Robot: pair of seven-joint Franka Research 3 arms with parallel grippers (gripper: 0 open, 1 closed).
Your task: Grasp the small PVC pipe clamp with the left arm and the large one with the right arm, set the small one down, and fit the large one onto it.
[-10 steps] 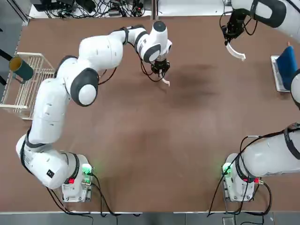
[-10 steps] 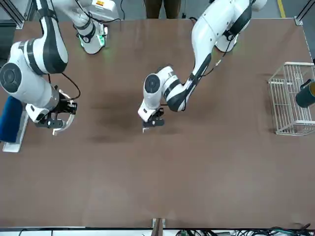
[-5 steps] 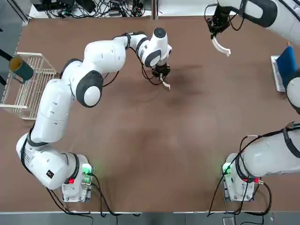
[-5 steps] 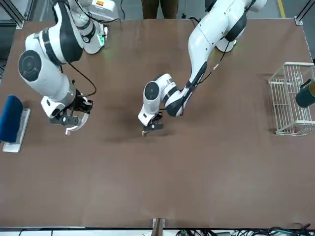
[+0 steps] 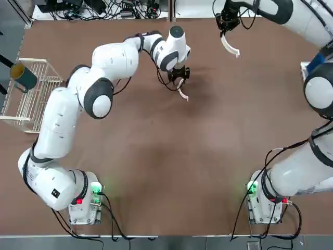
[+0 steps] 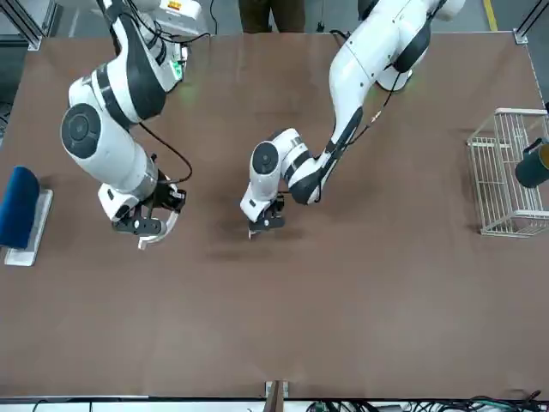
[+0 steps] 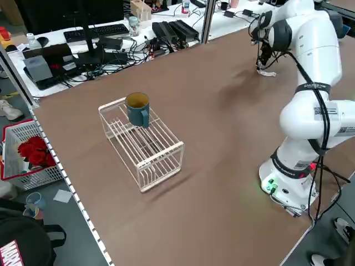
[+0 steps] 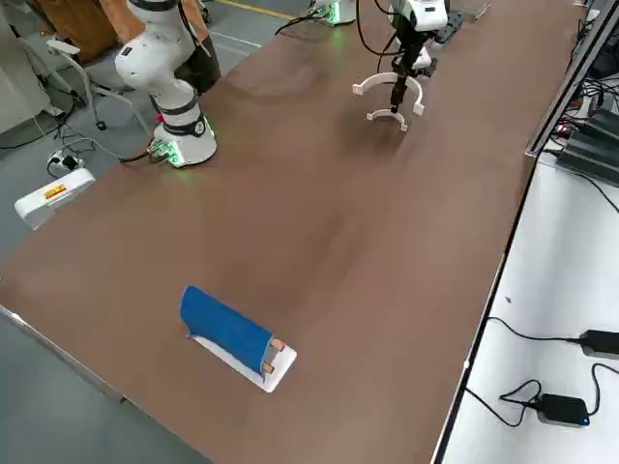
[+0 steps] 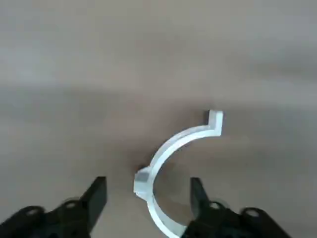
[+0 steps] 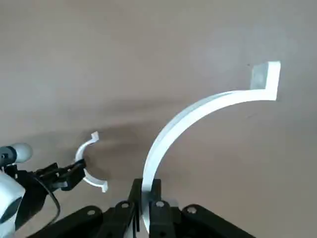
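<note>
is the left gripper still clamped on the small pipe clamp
No, its fingers stand wide apart, with the small clamp between them, not pinched.

The place looked like a robotics lab: two white jointed robot arms (image 5: 106,62) were mounted at a broad brown table (image 7: 166,210). Beyond it, a white bench (image 7: 52,39) held a black keyboard (image 7: 95,32), a monitor (image 7: 66,12) and tangled cables (image 7: 119,58), and metal framing posts (image 7: 208,21) rose at the table's side.
</note>
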